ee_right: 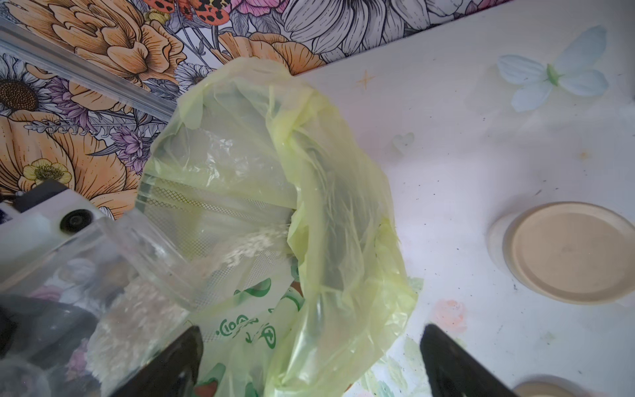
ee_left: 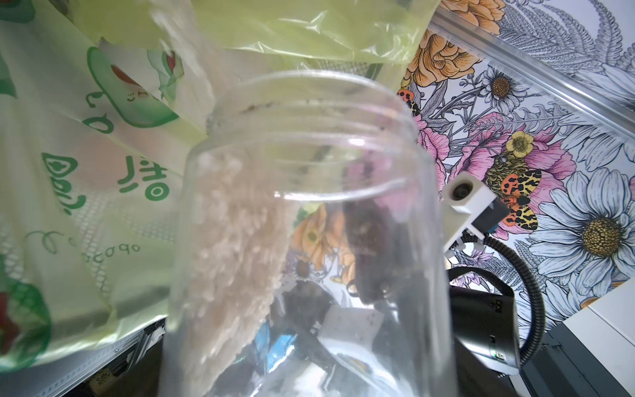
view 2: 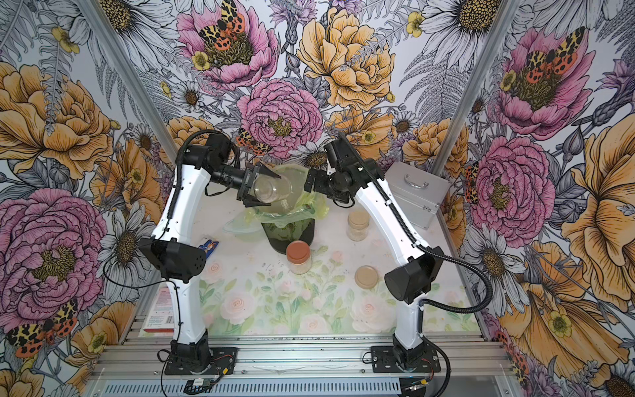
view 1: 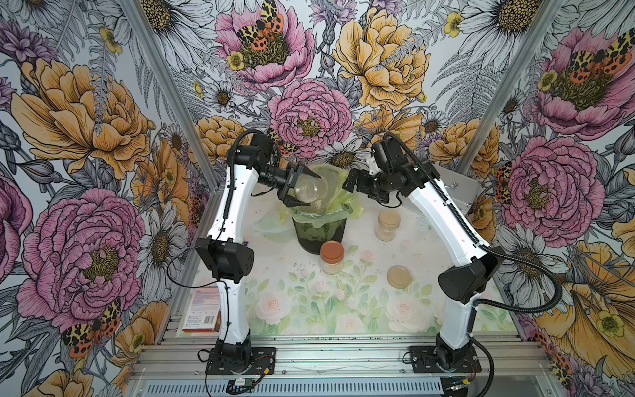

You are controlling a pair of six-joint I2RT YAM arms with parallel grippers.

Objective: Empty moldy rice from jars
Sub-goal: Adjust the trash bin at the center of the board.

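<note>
Top views. Left gripper clamped on a small, lidless clear glass jar, tipped over the dark round bin lined with a yellow-green plastic bag. Right gripper hangs beside the bin's rim, jaws apart, holding nothing. On the floral-print bench: a reddish-brown-lidded glass jar just in front of the bin, a beige-lidded glass jar toward the right arm, and a loose round beige lid lying flat.

Left wrist. Off-white moldy rice lies along one wall of the held jar, up to the mouth; blurred grains show past the rim against the bag.

Right wrist. Black fingers spread wide, nothing between. Rice pours from the jar mouth into the bag.
</note>
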